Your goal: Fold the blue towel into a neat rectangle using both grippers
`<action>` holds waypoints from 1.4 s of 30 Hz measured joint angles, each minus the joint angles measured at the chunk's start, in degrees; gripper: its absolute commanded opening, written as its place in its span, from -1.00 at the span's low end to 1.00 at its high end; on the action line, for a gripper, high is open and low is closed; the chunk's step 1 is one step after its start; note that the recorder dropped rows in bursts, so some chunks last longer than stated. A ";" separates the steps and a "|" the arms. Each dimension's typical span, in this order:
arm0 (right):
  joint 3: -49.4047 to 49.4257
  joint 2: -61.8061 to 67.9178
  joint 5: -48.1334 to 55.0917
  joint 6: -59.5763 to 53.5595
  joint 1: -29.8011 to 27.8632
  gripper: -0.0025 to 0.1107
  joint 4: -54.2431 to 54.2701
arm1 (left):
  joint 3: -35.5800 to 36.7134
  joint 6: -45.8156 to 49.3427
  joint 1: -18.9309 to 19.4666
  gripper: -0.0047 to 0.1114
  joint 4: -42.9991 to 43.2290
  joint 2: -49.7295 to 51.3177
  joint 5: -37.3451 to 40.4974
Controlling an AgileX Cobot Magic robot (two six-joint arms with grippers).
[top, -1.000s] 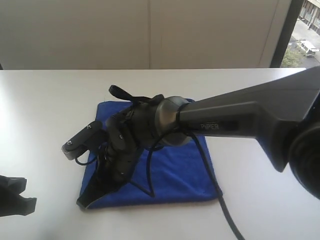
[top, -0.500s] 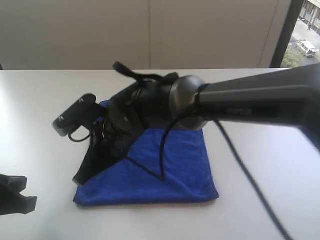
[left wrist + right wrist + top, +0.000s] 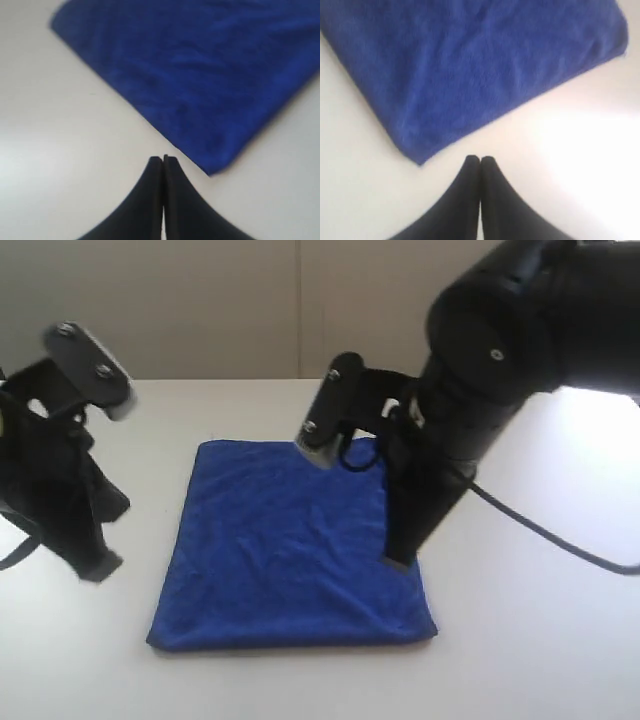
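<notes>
The right gripper has pulled back off the blue towel, which now lies flat and spread out on the bench. It and the left gripper are clenched, holding nothing, and the fold is still to be made

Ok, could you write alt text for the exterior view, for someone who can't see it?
A blue towel lies flat as a neat rectangle on a white table. Two black robot arms flank it, one on each side, with the left tool and the right tool both shut and holding nothing.
</notes>
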 measured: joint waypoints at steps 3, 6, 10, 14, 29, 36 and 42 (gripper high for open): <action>5.63 -2.06 0.80 -2.30 -0.99 -0.96 0.31 | -4.55 23.95 -0.27 -0.92 -9.87 7.27 13.05; 10.55 -2.31 -0.92 -6.07 -1.02 -0.96 1.21 | -5.08 38.17 -0.49 -0.92 -14.29 12.92 15.92; 16.28 -1.30 -3.72 -14.58 -1.02 -0.96 0.80 | -5.29 43.69 -0.49 -0.87 -13.47 18.61 15.92; 20.13 -0.48 -13.42 -18.68 -1.02 -0.89 -0.38 | -5.37 45.95 -0.49 -0.51 -11.49 22.49 15.92; 21.07 4.61 -21.00 -19.61 -1.02 -0.02 -4.42 | -5.42 46.42 -0.49 0.06 -3.93 29.12 8.14; 21.16 8.09 -23.28 -19.61 -1.02 -0.02 -6.15 | -3.37 46.42 -0.49 0.06 -3.48 29.35 3.30; 21.16 10.82 -23.67 -19.61 -1.02 -0.02 -7.60 | -3.13 46.42 -0.49 0.06 -2.85 29.35 2.06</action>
